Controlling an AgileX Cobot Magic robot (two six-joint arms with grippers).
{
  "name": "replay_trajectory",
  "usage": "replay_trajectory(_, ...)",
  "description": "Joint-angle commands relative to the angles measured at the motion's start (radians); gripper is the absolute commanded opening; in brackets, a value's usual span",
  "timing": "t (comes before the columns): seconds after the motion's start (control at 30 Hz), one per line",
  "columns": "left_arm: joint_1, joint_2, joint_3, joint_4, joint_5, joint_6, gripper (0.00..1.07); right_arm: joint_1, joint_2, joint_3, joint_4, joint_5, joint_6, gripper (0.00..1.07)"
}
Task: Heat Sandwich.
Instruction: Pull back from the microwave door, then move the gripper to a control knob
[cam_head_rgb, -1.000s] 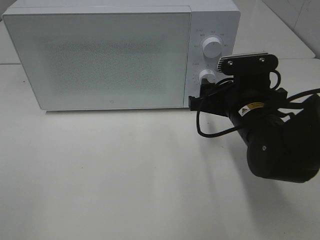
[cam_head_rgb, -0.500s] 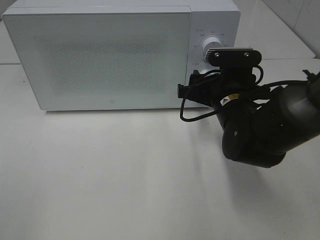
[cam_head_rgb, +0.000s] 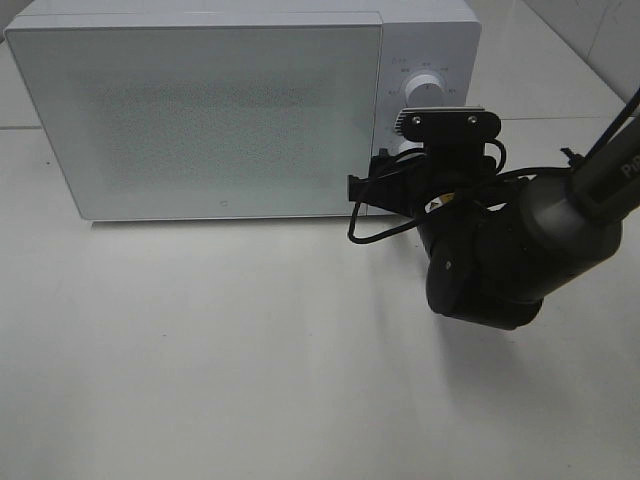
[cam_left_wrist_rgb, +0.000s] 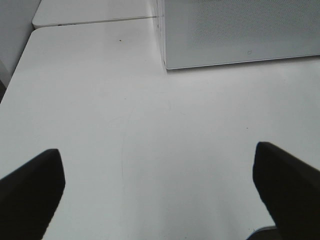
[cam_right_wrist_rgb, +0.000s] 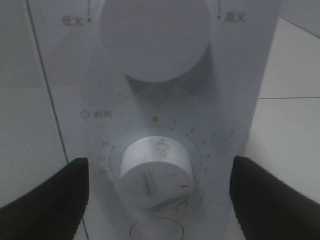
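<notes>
A: Seen the sandwich anywhere?

B: Nowhere in any view. Cannot tell where. Only a white microwave (cam_head_rgb: 240, 110) at the far side of the table (cam_head_rgb: 200, 380), with the door (cam_head_rgb: 200, 110) shut.

A: And the right gripper (cam_right_wrist_rgb: 159, 175)?

B: Hangs close in front of the panel (cam_right_wrist_rgb: 250, 100), right of the door. Stands open, with dark fingers (cam_right_wrist_rgb: 45, 200) well apart, one on each side of the lower knob (cam_right_wrist_rgb: 156, 172). Touches neither the knob nor the panel, as far as can be made out. Holds nothing.

A: Anything readable on that knob?

B: Ringed by a scale of small numbers, with a red 0 (cam_right_wrist_rgb: 155, 120) at the top. Too blurred to read the setting.

A: Upper knob (cam_right_wrist_rgb: 155, 37)?

B: Just above the lower one, plain white and round. Shows in the high view too, peeking out beyond the wrist camera (cam_head_rgb: 447, 123).

A: Left gripper (cam_left_wrist_rgb: 157, 160)?

B: Hovers over bare table, near and left of the microwave. Opened wide, gripping nothing. Faces the microwave's near left corner (cam_left_wrist_rgb: 165, 62).
</notes>
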Motion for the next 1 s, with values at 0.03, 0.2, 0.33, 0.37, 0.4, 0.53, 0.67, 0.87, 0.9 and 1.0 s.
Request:
replay_trajectory(0.03, -0.003, -0.027, 0.003, -0.008, -0.002, -0.007, 0.98, -0.014, 0.001, -0.012, -0.031, -0.012, 0.009, 0.75)
replay_trajectory(0.2, -0.003, -0.027, 0.003, -0.008, -0.002, -0.007, 0.98, -0.014, 0.002, -0.013, -0.03, -0.012, 0.009, 0.75)
replay_trajectory(0.33, -0.003, -0.027, 0.003, -0.008, -0.002, -0.007, 0.98, -0.014, 0.012, -0.028, -0.033, -0.001, 0.009, 0.75)
replay_trajectory(0.37, -0.003, -0.027, 0.003, -0.008, -0.002, -0.007, 0.98, -0.014, 0.012, -0.031, -0.04, -0.001, 0.008, 0.75)
replay_trajectory(0.4, -0.003, -0.027, 0.003, -0.008, -0.002, -0.007, 0.98, -0.014, 0.012, -0.031, -0.041, -0.001, 0.008, 0.75)
replay_trajectory(0.53, -0.003, -0.027, 0.003, -0.008, -0.002, -0.007, 0.98, -0.014, 0.012, -0.031, -0.044, 0.004, 0.008, 0.75)
replay_trajectory(0.67, -0.003, -0.027, 0.003, -0.008, -0.002, -0.007, 0.98, -0.014, 0.012, -0.031, -0.045, 0.005, 0.008, 0.74)
replay_trajectory(0.87, -0.003, -0.027, 0.003, -0.008, -0.002, -0.007, 0.98, -0.014, 0.013, -0.031, -0.045, 0.016, 0.008, 0.45)
replay_trajectory(0.9, -0.003, -0.027, 0.003, -0.008, -0.002, -0.007, 0.98, -0.014, 0.013, -0.031, -0.045, 0.017, 0.008, 0.39)
replay_trajectory(1.0, -0.003, -0.027, 0.003, -0.008, -0.002, -0.007, 0.98, -0.014, 0.013, -0.031, -0.045, 0.019, 0.008, 0.18)
